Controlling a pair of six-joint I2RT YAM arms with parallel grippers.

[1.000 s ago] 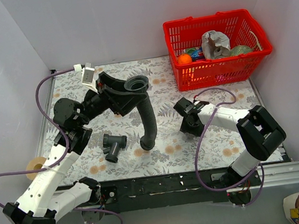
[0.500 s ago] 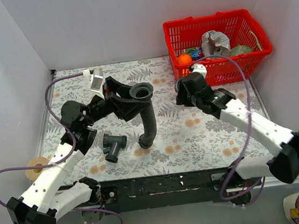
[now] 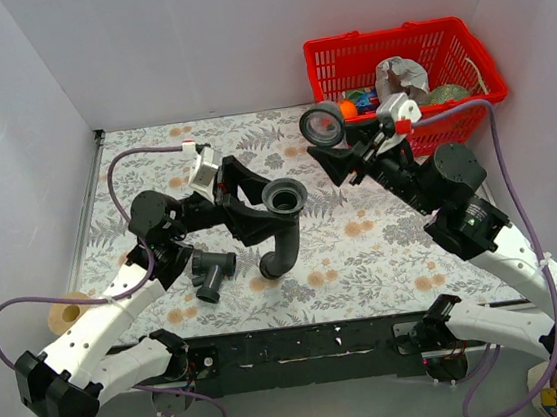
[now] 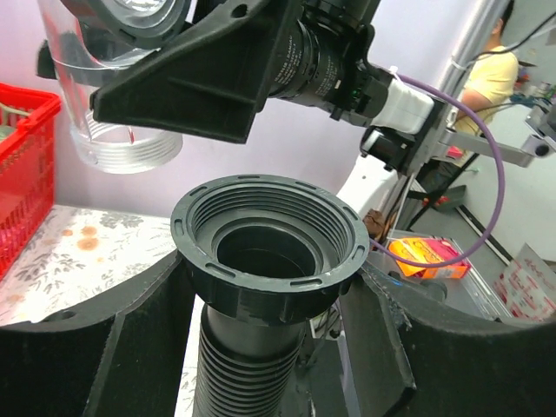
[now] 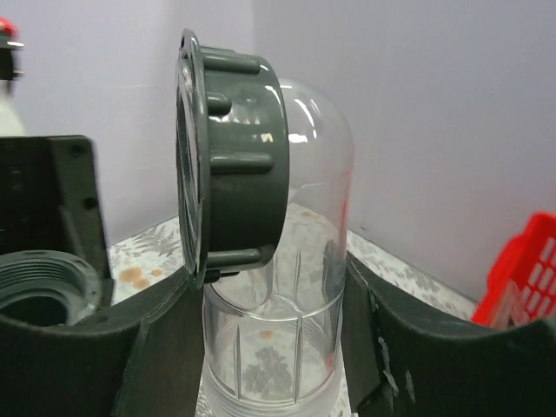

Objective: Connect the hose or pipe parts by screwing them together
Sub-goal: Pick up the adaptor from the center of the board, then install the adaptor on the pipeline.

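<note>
So that threads can be mated, the hose (image 3: pixel 283 243) is gripped at its raised collar (image 4: pixel 269 248) by the left gripper (image 3: pixel 261 207) and a clear elbow (image 5: pixel 278 287) by the right gripper (image 3: pixel 346 158) nearby; the tee (image 3: pixel 213 269) is left lying.

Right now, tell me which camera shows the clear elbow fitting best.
The right wrist view: the clear elbow fills the frame side-on, grey nut and transparent bend sharp, held in the right gripper. The top external view shows it small. The left wrist view catches only a cropped corner of it.
</note>
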